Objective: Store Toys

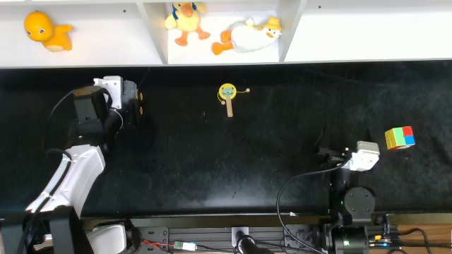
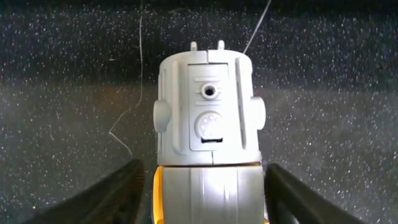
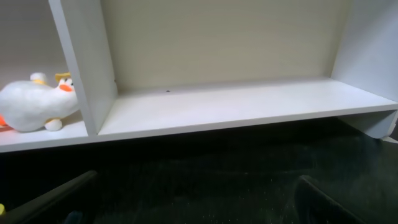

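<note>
A grey robot toy (image 2: 208,118) with a yellow trim at its base sits between the fingers of my left gripper (image 2: 202,167), which is closing on it. That gripper (image 1: 134,99) hovers over the far left of the black table, close to the shelf. My right gripper (image 3: 186,211) is open with nothing between its fingers and faces the shelf's right compartment (image 3: 236,106). In the top view the right gripper (image 1: 323,152) is at the right of the table. A small yellow-green rattle (image 1: 227,94) lies mid-table, and a coloured cube (image 1: 399,137) lies at the far right.
The white shelf (image 1: 296,32) runs along the far edge. An orange duck (image 1: 46,32) sits in its left compartment. A yellow duck (image 1: 186,20) and a white plush duck (image 1: 247,35) share the middle one. A divider wall (image 3: 81,68) separates the white plush duck (image 3: 34,106) from the right compartment.
</note>
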